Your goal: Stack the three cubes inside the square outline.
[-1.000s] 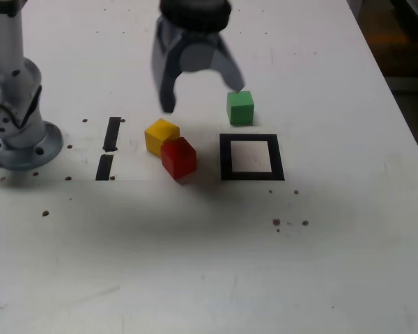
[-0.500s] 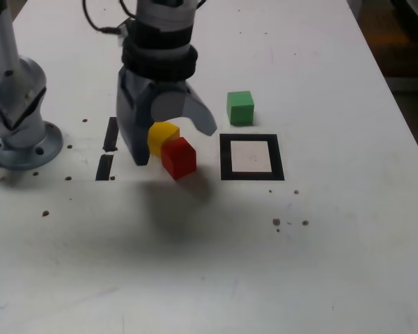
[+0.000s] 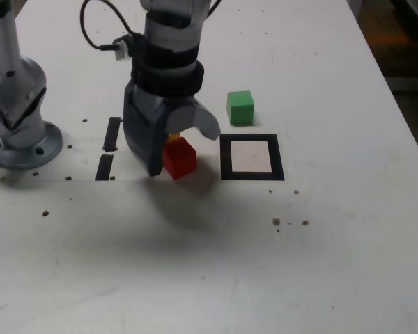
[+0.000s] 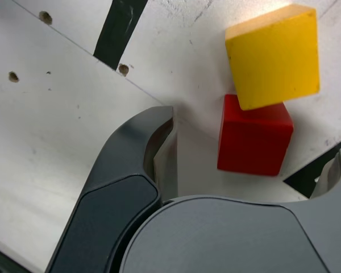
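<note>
- Grey-blue plastic pincer [image 3: 177,147] hung low over the white table [image 3: 334,264] with its jaws spread wide, grasping nothing.
- Between those jaws sat the small matte red cube [image 3: 179,157], with the small matte yellow cube [image 4: 274,54] touching it on the far side, nearly hidden behind the pincer in the exterior view.
- Just beside the red cube, toward the exterior view's right, lay the black tape square outline [image 3: 225,157], its white interior bare.
- Beyond that outline stood the small matte green cube [image 3: 240,108], apart from the others.
</note>
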### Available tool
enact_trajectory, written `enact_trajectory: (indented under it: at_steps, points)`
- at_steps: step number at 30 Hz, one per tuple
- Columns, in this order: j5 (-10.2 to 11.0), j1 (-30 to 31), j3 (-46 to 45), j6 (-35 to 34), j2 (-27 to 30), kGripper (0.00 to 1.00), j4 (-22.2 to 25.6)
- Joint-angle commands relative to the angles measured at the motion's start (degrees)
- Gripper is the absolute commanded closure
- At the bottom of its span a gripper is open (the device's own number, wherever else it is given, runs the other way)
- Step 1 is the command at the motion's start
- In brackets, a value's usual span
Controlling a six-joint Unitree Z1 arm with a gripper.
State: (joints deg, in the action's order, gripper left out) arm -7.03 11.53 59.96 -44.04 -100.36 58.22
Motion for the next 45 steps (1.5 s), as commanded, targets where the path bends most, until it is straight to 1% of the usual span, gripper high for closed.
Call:
enact_trajectory:
  at_steps: [1, 6, 9, 11, 12, 15, 21, 23, 26, 27, 30, 33, 35, 37, 41, 45]
  points:
    - [0.2, -0.2, -1.1, -0.5, -0.8, 0.10, -1.5]
    - [0.2, -1.2, -2.6, -0.3, -2.7, 0.12, -4.1]
    - [0.3, -2.1, -2.9, 0.1, -3.3, 0.17, -4.4]
    - [0.2, -2.6, -2.8, 0.3, -3.5, 0.23, -4.4]
    - [0.1, -2.8, -2.7, 0.3, -3.6, 0.29, -4.3]
    - [-0.1, -3.0, -2.3, 0.3, -3.8, 0.43, -4.0]
    - [-0.2, -2.9, -2.5, 0.3, -4.1, 0.58, -4.2]
    - [-0.1, -2.9, -2.1, 0.4, -4.1, 0.65, -4.1]
    - [0.0, -2.9, -0.1, 0.5, -3.7, 0.72, -1.9]
    - [0.0, -2.9, 1.2, 0.4, -3.6, 0.73, -0.1]
    - [0.8, -2.3, 7.9, 0.2, -3.2, 0.74, 8.3]
    - [2.9, -1.6, 15.7, 2.2, -4.0, 0.74, 15.6]
    - [4.6, -1.4, 20.8, 6.2, -5.9, 0.74, 18.2]
    - [5.9, -1.8, 25.4, 11.9, -8.7, 0.74, 19.2]
    - [7.3, -3.1, 30.3, 22.0, -13.3, 0.74, 18.3]
    - [8.5, -4.3, 30.3, 26.3, -14.7, 0.74, 16.0]
